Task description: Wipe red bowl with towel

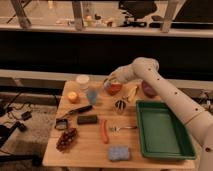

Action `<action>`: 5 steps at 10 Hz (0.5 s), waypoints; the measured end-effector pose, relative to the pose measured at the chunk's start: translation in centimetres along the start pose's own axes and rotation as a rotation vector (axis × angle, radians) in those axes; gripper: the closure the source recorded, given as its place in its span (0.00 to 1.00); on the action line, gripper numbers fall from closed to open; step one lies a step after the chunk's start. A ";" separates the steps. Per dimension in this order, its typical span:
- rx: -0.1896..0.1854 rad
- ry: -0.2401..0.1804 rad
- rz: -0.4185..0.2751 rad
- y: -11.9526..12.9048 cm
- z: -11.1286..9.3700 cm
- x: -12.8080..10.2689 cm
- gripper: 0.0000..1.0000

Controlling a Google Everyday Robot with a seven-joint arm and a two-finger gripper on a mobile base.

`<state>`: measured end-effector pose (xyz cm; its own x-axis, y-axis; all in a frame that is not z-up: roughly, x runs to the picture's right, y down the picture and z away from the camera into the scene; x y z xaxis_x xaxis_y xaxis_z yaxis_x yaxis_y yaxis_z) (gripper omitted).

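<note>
The red bowl (115, 89) stands at the back middle of the wooden table (90, 150). My gripper (108, 82) hangs at the bowl's upper left rim, on the end of the white arm that reaches in from the right. The towel (92, 95), a pale grey-blue cloth, is at the bowl's rim; a blue cup stands just left of the bowl, between it and an orange (73, 97). From here the towel looks held in the gripper.
A purple bowl (148, 89) and a banana (131, 92) sit right of the red bowl. A green tray (162, 127) fills the right side. Also on the table are a white cup (82, 80), grapes (67, 139), a sausage (104, 131), a blue sponge (119, 152) and a fork (122, 128).
</note>
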<state>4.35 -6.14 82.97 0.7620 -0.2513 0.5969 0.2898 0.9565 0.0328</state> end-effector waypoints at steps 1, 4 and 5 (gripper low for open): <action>0.001 0.001 0.001 0.0 -0.1 0.1 0.82; 0.011 0.017 0.032 0.3 0.3 0.5 0.82; 0.014 0.029 0.050 0.8 0.7 1.2 0.82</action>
<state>5.09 -5.55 84.30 0.7918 -0.2070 0.5746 0.2431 0.9699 0.0145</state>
